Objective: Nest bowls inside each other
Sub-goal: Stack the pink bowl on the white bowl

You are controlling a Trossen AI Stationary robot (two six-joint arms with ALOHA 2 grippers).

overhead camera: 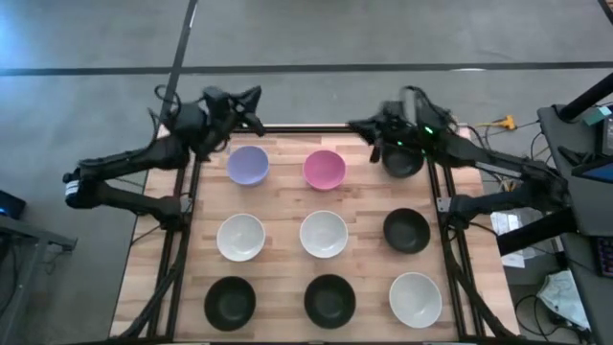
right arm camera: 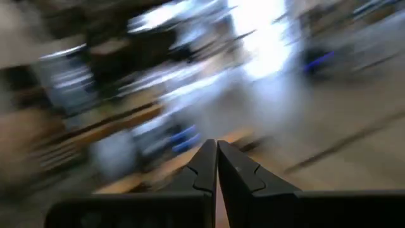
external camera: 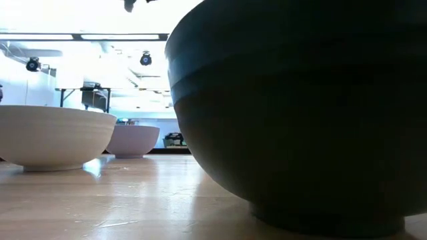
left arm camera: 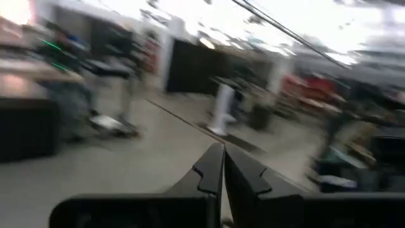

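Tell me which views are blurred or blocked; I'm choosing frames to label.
High view: sharp, evenly lit. Low view: a black bowl close to the lens fills most of it, dark against bright ceiling lights. Left wrist view: background smeared. Right wrist view: blurred worst, nothing behind the fingers is identifiable.

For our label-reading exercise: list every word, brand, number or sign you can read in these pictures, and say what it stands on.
No readable text in any view.
The bowls are plain, with no marks.
The wooden table carries no label.
Room background in both wrist views: too blurred to read anything.
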